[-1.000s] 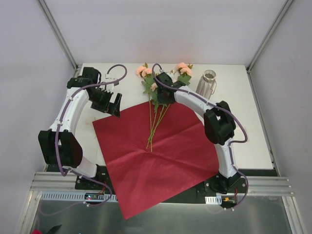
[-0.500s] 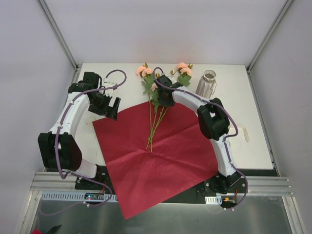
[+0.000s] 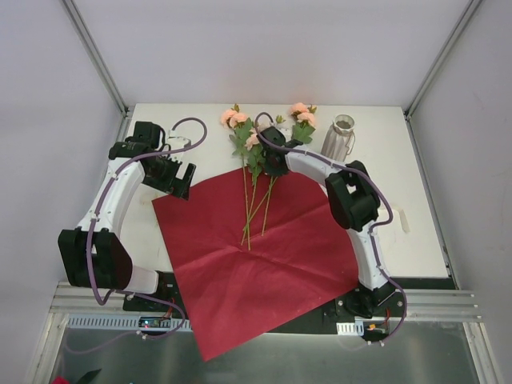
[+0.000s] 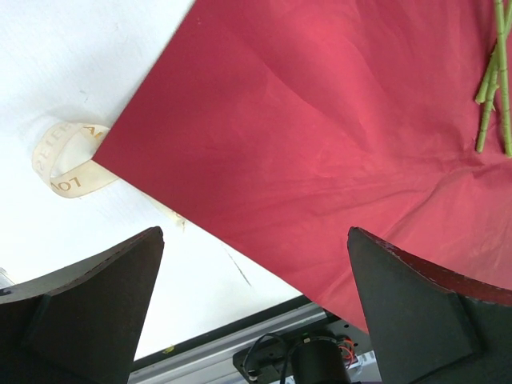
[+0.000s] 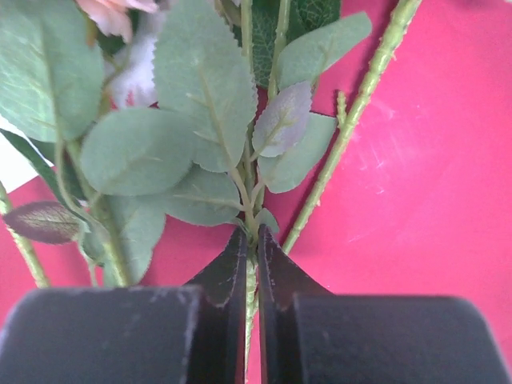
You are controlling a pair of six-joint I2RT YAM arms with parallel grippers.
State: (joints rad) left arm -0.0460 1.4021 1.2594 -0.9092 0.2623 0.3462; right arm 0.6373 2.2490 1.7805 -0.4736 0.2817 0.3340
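A red cloth point(image 3: 256, 256) is spread over the table's middle, its near corner hanging past the front edge. Several pink roses point(image 3: 240, 122) with green stems point(image 3: 250, 208) lie across its far corner. My right gripper point(image 3: 269, 157) is shut on one rose stem point(image 5: 251, 280) just below the leaves point(image 5: 200, 104). My left gripper point(image 3: 178, 182) hangs open above the cloth's left corner point(image 4: 240, 128), with nothing between its fingers point(image 4: 88, 312). A cream ribbon loop point(image 4: 68, 160) lies on the white table beside that corner.
A silver vase point(image 3: 339, 136) stands at the far right of the white table point(image 3: 416, 208). Metal rails point(image 3: 440, 304) run along the near edge by both arm bases. Slanted frame posts point(image 3: 96, 56) rise at the back corners.
The right gripper has moved down and closed on a rose stem. The left gripper has shifted a little, still above the cloth's left corner.
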